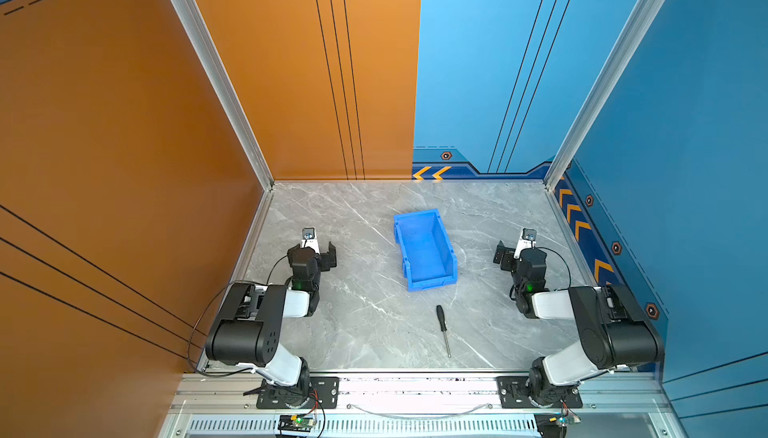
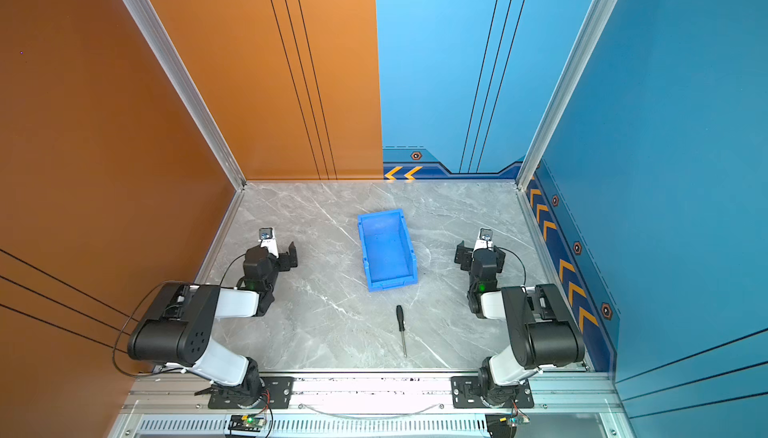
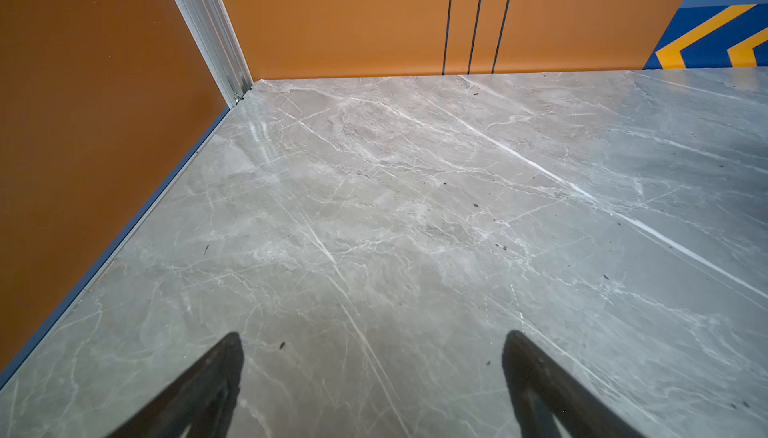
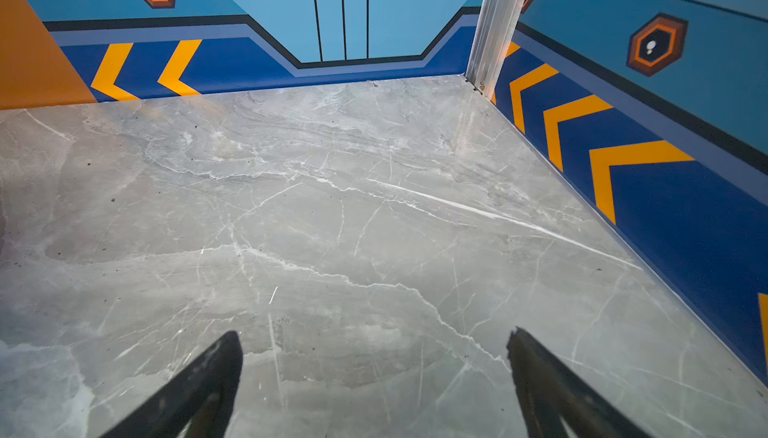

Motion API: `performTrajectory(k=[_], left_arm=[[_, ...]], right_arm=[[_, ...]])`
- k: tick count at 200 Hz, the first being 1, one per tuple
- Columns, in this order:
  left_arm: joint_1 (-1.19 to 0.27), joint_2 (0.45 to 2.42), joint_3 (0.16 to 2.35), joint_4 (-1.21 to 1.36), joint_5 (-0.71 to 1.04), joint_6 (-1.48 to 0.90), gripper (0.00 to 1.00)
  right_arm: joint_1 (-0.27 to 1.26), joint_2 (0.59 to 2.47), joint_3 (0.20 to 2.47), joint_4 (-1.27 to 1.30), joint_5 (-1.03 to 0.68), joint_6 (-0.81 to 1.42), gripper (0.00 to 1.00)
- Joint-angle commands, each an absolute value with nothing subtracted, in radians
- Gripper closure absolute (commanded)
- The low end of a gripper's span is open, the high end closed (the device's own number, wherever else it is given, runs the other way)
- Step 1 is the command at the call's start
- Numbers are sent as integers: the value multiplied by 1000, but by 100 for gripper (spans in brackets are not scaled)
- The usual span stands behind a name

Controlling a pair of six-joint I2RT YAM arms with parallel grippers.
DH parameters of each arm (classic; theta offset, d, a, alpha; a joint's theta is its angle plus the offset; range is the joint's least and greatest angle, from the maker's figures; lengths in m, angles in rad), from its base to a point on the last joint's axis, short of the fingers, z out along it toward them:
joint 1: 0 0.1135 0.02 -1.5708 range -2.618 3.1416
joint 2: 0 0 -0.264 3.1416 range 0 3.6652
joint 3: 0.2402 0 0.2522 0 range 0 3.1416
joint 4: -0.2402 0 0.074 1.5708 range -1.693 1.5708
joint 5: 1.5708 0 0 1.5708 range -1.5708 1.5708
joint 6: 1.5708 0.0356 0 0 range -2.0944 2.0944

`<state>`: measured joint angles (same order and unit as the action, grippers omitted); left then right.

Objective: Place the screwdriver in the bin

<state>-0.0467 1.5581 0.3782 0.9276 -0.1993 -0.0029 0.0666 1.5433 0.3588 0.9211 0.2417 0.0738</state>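
Two sets of fingers stand spread wide, and neither has hold of anything. The left fingers (image 3: 212, 373) sit over the grey marble counter (image 3: 415, 207) close to the orange wall (image 3: 83, 124), with only stone showing between the tips. The right fingers (image 4: 208, 377) are parted just as far, over the counter near the blue wall (image 4: 685, 207) with its yellow chevrons.

In both top views the screwdriver (image 1: 443, 330) (image 2: 401, 330) lies flat on the counter between the two arms, toward the near edge. Its black handle points at the bin and its thin silver shaft points at the near edge. The bin (image 1: 424, 248) (image 2: 386, 248) stands upright about mid-counter, just beyond the screwdriver and apart from it, its lowered lip turned toward the handle. The screwdriver is outside the bin, well apart from both sets of fingers, which flank the bin on either side.
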Motion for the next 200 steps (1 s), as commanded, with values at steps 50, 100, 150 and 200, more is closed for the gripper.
performTrajectory(k=[50, 100, 150, 200], left_arm=[[-38, 1565, 380, 927, -175, 10, 2], [-38, 1564, 380, 927, -175, 10, 2], [-38, 1566, 381, 927, -175, 10, 2], [-38, 1567, 381, 925, -176, 9, 2]], right_arm=[[72, 1549, 356, 948, 268, 58, 0], [72, 1549, 355, 948, 267, 58, 0], [67, 1549, 361, 939, 252, 60, 0], [49, 1548, 367, 923, 222, 69, 0]])
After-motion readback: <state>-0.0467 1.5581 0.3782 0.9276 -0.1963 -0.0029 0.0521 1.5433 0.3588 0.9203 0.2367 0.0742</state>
